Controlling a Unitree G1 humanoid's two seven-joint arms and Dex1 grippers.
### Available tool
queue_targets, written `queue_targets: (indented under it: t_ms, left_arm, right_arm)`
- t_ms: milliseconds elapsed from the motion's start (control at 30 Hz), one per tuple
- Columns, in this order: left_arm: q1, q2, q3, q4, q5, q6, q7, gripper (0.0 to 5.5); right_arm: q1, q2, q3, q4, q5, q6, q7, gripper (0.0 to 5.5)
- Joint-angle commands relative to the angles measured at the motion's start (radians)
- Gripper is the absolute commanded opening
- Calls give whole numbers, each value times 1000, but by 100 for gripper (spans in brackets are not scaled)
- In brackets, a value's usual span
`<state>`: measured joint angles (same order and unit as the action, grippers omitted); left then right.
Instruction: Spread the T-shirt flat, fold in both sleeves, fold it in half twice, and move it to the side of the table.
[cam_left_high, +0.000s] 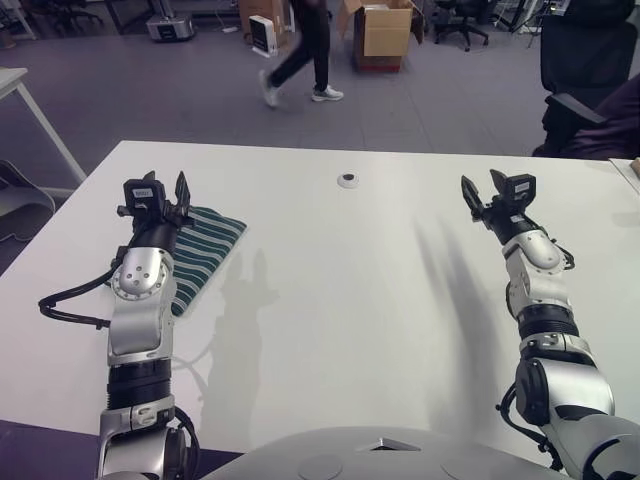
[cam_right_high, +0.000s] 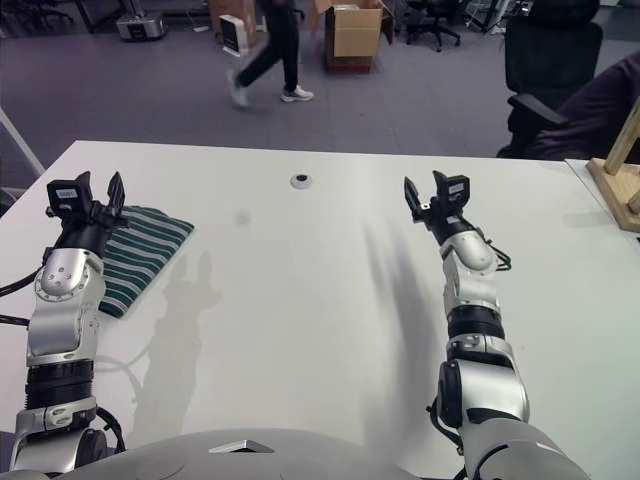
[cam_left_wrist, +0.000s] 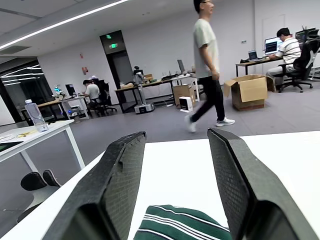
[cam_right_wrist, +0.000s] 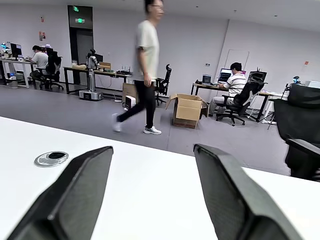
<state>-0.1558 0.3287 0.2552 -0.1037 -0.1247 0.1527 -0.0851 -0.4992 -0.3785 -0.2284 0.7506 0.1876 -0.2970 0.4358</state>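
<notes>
Left claw (cam_left_high: 166, 182) is open, fingers (cam_left_wrist: 117, 185) spread, empty, raised over the left side of the white worktop (cam_left_high: 330, 300). Folded green-and-white striped T-shirt (cam_left_high: 208, 243) lies flat at that left side, partly hidden behind my left arm, not gripped. The left wrist view has its striped edge low between the fingers. Right claw (cam_left_high: 480, 188) is also open and empty, well apart over the right side. The right wrist view picks up a small round grey cable grommet (cam_right_wrist: 51, 158) at the left. The right eye view catches a light wooden frame (cam_right_high: 620, 170) at the right edge.
</notes>
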Motion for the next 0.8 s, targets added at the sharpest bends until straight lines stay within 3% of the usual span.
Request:
queue_targets:
  t_ms: [33, 467, 800]
  left_arm:
    - [-3, -4, -17, -27, -12, 6, -31, 227]
    - [-9, 15, -14, -22, -28, 85, -79, 227]
    - [7, 8, -11, -59, -36, 74, -98, 227]
  right_arm:
    - [-25, 9, 10, 14, -13, -15, -14, 298]
    - [-22, 34, 7, 35, -19, -47, -74, 298]
    - [39, -18, -36, 31, -20, -64, -88, 298]
